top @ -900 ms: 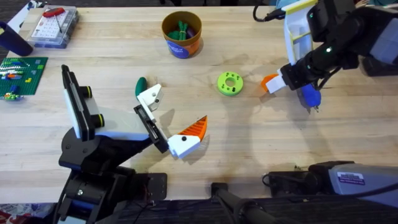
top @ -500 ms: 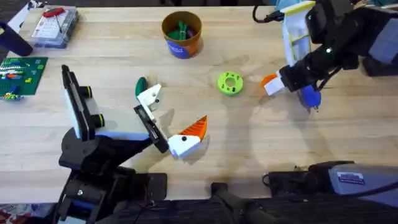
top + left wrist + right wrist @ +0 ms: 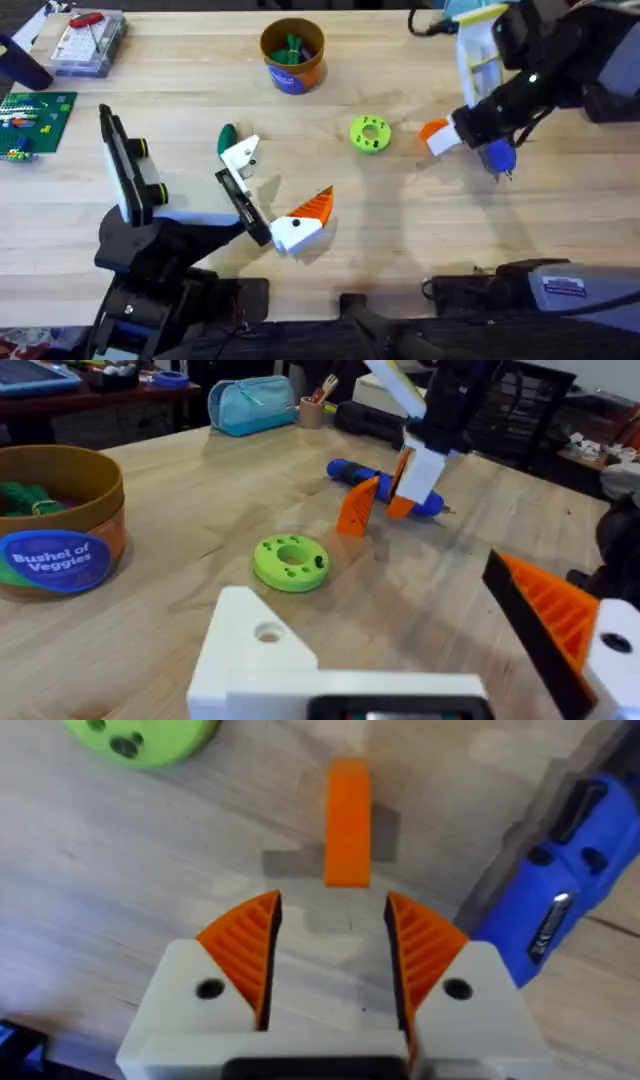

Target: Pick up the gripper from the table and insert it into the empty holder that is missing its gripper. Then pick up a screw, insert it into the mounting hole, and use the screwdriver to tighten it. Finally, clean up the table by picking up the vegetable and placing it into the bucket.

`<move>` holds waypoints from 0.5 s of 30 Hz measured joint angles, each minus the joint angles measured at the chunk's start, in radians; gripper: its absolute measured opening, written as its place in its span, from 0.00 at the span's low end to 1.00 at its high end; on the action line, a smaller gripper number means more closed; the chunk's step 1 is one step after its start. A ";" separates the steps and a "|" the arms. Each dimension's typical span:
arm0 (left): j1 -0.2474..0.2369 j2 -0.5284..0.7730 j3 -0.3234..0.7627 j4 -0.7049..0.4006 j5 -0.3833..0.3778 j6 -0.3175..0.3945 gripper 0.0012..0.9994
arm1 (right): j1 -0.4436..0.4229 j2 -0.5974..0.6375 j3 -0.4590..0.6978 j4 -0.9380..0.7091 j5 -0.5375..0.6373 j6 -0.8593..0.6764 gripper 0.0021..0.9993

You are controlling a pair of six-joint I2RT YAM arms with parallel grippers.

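The loose orange gripper (image 3: 431, 128) stands on the table (image 3: 400, 240) just ahead of my right gripper (image 3: 445, 138), which is open. In the right wrist view the orange gripper (image 3: 347, 820) sits beyond the fingertips (image 3: 250, 935), not between them. My left gripper (image 3: 272, 188) is spread wide: one side is the bare white holder (image 3: 240, 155), the other carries an orange finger (image 3: 312, 207). The holder (image 3: 262, 658) has nothing in it. A dark green vegetable (image 3: 227, 137) lies beside the holder. The orange-brown bucket (image 3: 292, 66) stands at the back with green pieces inside.
A blue screwdriver (image 3: 497, 153) lies right next to my right gripper. A lime-green disc (image 3: 370, 134) sits mid-table. A clear parts box (image 3: 85, 42) and a green plate (image 3: 35, 115) are at the far left. A white frame (image 3: 478, 55) is part of my right arm.
My right gripper has edged slightly toward the loose orange gripper. The left arm has stayed put.
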 joint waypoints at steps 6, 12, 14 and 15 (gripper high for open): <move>0.000 0.000 0.000 0.000 0.000 0.000 0.99 | 0.000 0.000 0.087 -0.012 0.000 0.028 0.59; 0.000 0.000 0.000 0.000 0.000 0.000 0.99 | 0.005 0.010 0.103 -0.013 0.015 0.052 0.59; 0.000 0.000 0.000 0.000 0.000 0.000 0.99 | 0.014 0.033 0.106 -0.012 0.025 0.056 0.59; 0.000 0.000 0.000 0.000 0.000 0.000 0.99 | 0.020 0.047 0.106 -0.011 0.028 0.058 0.59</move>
